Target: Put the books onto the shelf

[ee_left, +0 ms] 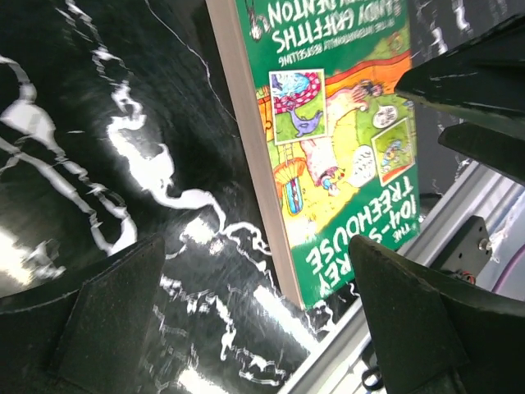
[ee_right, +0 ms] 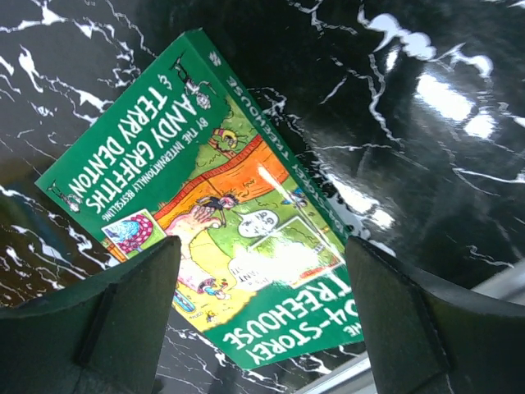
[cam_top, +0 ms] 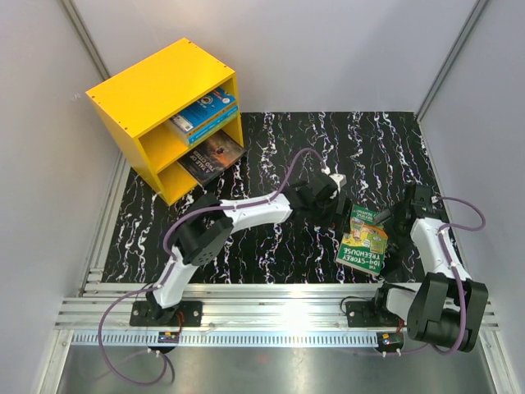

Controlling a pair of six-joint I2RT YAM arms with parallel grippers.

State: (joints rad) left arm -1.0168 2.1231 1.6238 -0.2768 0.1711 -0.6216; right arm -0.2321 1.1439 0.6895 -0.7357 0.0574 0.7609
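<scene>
Books check: two blue books [cam_top: 205,111] sit in the upper compartment of the shelf [cam_top: 156,90], and a dark book [cam_top: 215,156] pokes out of the lower one. The green book [cam_top: 363,242] lies flat on the table [cam_top: 279,250], well apart from the shelf, off to its right. The left claw [ee_left: 258,254] hangs between shelf and green book, jaws wide, holding nothing. The right claw [ee_right: 262,254] hovers over the book on the side away from the shelf, fingers spread, gripping nothing. My read: this is the pick-up. It's thin and flat, so work a fingertip under one edge while the other claw steadies it. The cover is glossy green with a cartoon picture and glare on it, so it may slip.
</scene>
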